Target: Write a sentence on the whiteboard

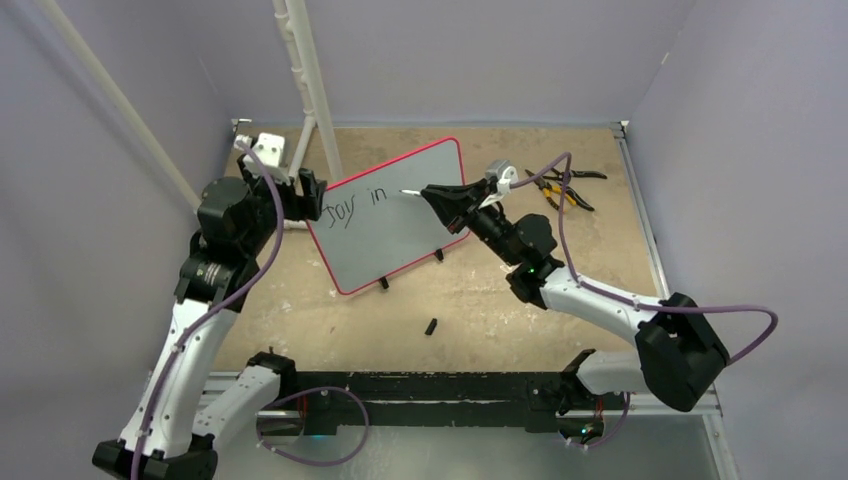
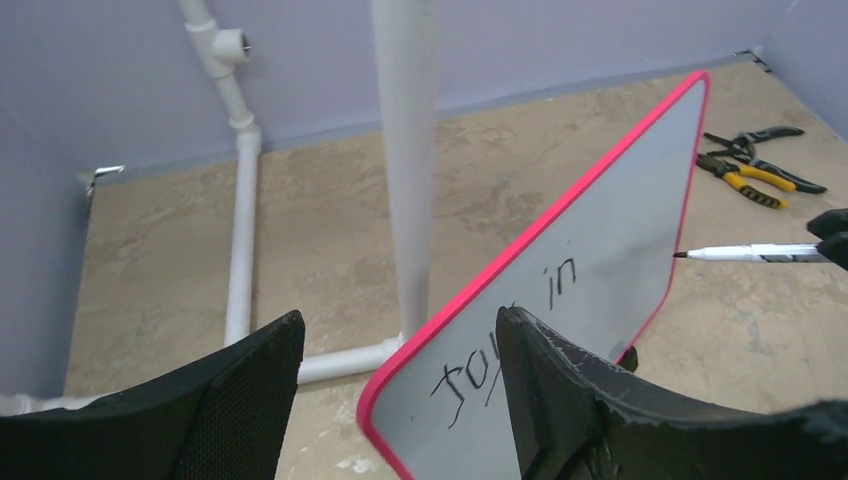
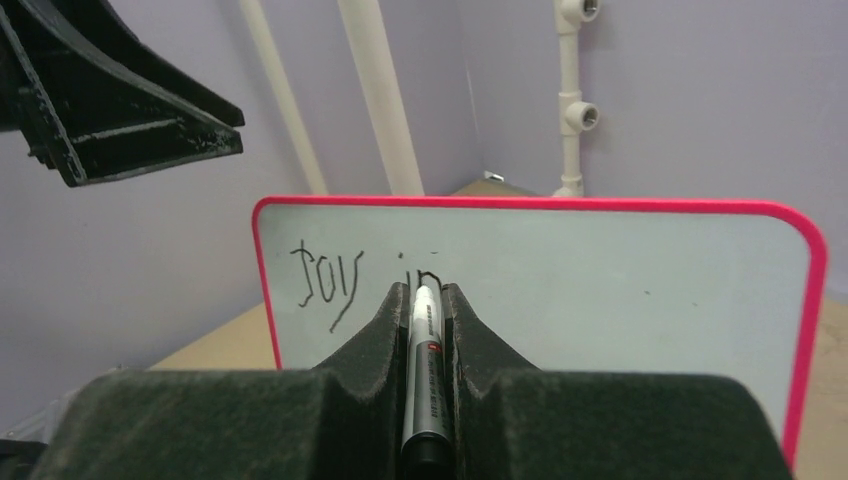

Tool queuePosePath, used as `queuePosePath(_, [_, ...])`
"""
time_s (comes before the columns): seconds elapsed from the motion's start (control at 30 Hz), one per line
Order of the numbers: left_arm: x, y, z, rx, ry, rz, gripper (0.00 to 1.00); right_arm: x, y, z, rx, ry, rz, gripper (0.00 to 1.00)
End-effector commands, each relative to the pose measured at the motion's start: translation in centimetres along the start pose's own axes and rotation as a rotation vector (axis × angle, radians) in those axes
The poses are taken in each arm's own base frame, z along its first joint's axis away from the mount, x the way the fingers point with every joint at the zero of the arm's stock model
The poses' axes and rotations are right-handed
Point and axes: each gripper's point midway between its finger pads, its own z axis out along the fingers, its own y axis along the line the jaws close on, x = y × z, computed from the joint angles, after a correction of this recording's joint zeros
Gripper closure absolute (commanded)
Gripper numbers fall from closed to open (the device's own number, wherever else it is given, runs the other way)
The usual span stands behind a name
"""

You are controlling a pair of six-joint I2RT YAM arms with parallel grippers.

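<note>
The whiteboard [image 1: 400, 225] [image 2: 600, 240] [image 3: 600, 290] stands tilted on its two black feet mid-table, rimmed in red-pink. The sentence [image 1: 352, 203] [image 2: 560, 280] [image 3: 325, 280] reads "Joy in" in black along the top. My left gripper [image 1: 312, 195] [image 2: 400, 318] is open, its jaws straddling the board's upper left corner without gripping it; one finger hides part of "Joy". My right gripper [image 1: 430, 192] [image 3: 425, 288] is shut on a silver marker [image 1: 410, 191] [image 2: 755, 253] [image 3: 425, 350]. The marker's tip points at the board just right of "in"; I cannot tell whether it touches.
Yellow-handled pliers [image 1: 565, 188] [image 2: 755, 170] lie at the back right. A small black cap [image 1: 431, 326] lies on the table in front of the board. A white pipe frame [image 1: 310, 90] [image 2: 405, 150] rises behind the board's left corner. Purple walls enclose the table.
</note>
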Motion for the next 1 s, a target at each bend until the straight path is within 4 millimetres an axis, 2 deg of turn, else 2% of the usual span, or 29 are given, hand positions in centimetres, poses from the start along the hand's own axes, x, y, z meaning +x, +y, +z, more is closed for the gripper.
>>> queuePosePath(0.0, [-1.6,-3.1,2.1,0.189,0.003,0.062,0.3,-0.3,-0.3,-0.4,-0.069,0.043,-0.013,1.0])
queuePosePath(0.13, [-0.4,-4.6,4.5,0.287,0.044,0.093,0.29,-0.6,-2.0,-0.3,-0.065,0.044,-0.029,1.0])
queuePosePath(0.37, [2.5,-5.0,6.8,0.371,0.105,0.091,0.29,-0.7,-3.3,1.4,-0.099,0.035,-0.033,1.0])
queuePosePath(0.5, [2.9,-4.6,6.9,0.371,0.097,0.078,0.3,-0.7,-3.7,2.3,-0.104,0.021,-0.026,1.0])
queuePosePath(0.63, [3.5,-4.6,7.0,0.383,0.109,0.062,0.35,-1.0,-3.8,2.7,-0.108,0.003,-0.016,1.0])
queuePosePath(0.97, [4.0,-5.1,7.2,0.414,0.114,0.043,0.55,-0.5,-4.3,3.2,-0.099,0.001,-0.007,1.0])
